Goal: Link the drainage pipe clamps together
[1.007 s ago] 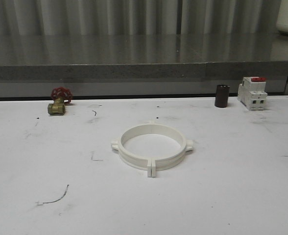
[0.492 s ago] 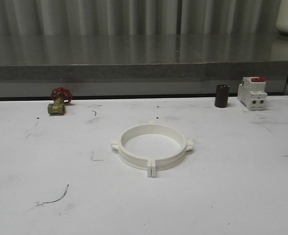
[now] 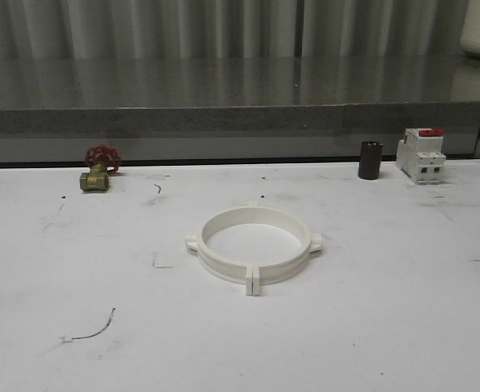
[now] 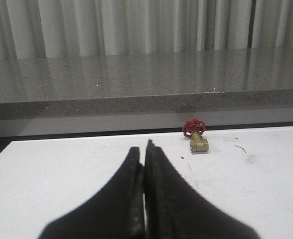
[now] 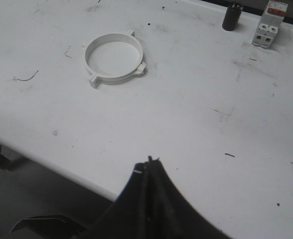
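The two drainage pipe clamps [image 3: 254,245] lie joined as one white ring in the middle of the white table, end tabs meeting at the front and back. The same ring [image 5: 113,59] shows far off in the right wrist view. My left gripper [image 4: 142,149] is shut with nothing between its black fingers, held well above the table top, well away from the ring. My right gripper [image 5: 149,162] is shut and empty too, near the table's front edge, far from the ring.
A brass valve with a red handwheel [image 3: 98,169] sits at the back left. A dark cylinder [image 3: 370,160] and a white breaker with a red top [image 3: 420,154] stand at the back right. A grey stone ledge [image 3: 240,114] runs behind the table.
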`<action>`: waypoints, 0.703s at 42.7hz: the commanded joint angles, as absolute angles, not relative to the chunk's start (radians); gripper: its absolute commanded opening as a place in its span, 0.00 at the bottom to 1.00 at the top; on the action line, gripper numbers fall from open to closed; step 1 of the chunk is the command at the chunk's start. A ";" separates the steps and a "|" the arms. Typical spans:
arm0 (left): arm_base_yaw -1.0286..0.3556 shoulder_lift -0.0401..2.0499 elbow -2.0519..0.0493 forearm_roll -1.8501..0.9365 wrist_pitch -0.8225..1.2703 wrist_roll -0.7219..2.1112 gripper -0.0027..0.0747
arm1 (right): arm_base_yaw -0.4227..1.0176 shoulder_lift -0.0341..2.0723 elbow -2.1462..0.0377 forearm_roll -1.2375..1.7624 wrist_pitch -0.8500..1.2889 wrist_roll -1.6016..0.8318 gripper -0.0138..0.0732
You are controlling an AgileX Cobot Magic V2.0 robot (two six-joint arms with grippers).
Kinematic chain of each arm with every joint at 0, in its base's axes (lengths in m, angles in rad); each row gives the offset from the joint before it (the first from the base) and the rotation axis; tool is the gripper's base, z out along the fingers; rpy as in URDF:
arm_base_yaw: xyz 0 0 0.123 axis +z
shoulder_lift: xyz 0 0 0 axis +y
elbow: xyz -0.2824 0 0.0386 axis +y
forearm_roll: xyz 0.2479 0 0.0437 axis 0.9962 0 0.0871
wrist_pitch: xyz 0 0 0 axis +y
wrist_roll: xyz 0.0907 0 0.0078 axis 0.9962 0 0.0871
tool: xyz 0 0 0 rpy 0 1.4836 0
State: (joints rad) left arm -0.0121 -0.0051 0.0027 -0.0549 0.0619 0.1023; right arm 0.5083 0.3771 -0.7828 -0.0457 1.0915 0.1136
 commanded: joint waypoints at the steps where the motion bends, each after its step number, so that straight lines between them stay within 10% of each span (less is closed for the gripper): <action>1: -0.018 -0.017 0.027 -0.063 -0.026 0.100 0.01 | 0.506 0.388 -0.803 -0.053 1.035 0.107 0.08; 20: -0.018 -0.017 0.027 -0.063 -0.026 0.100 0.01 | 0.503 0.363 -0.777 -0.061 1.011 0.107 0.08; 30: -0.018 -0.017 0.027 -0.063 -0.026 0.100 0.01 | 0.250 0.160 -0.416 -0.092 0.532 0.107 0.08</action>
State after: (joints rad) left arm -0.0121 -0.0051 0.0027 -0.0549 0.0581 0.1023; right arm 0.3311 0.2147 -0.5063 -0.0713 0.7816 0.1136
